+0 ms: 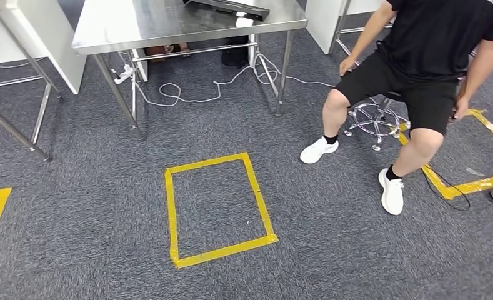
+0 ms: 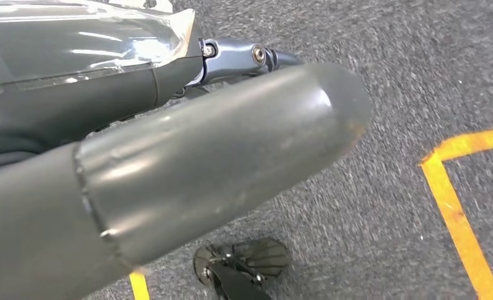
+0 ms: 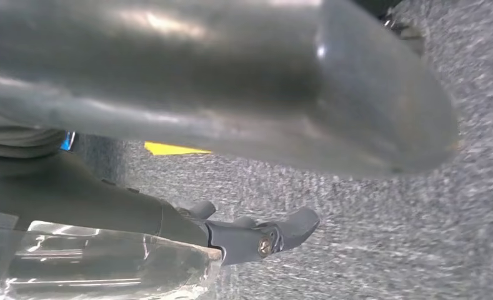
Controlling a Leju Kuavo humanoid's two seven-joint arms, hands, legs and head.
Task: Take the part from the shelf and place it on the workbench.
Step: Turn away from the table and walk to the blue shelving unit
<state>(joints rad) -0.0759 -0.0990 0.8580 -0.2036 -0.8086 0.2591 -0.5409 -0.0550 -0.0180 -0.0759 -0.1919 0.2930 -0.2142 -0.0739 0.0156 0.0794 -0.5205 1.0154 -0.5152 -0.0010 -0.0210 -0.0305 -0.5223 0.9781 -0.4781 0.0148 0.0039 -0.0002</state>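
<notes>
Brushed-steel workbench (image 1: 169,25) — yellow tape rectangle (image 1: 219,209) on ribbed carpet (image 1: 94,212).

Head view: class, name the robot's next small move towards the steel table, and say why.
Probably a short step straight ahead into the yellow taped rectangle, which lies on the carpet before the steel table, low in the middle of the view. The seated person has their feet planted on the right, so keep off that side.

One steel table (image 1: 169,25), perhaps three tape rectangles (image 1: 219,209).
</notes>
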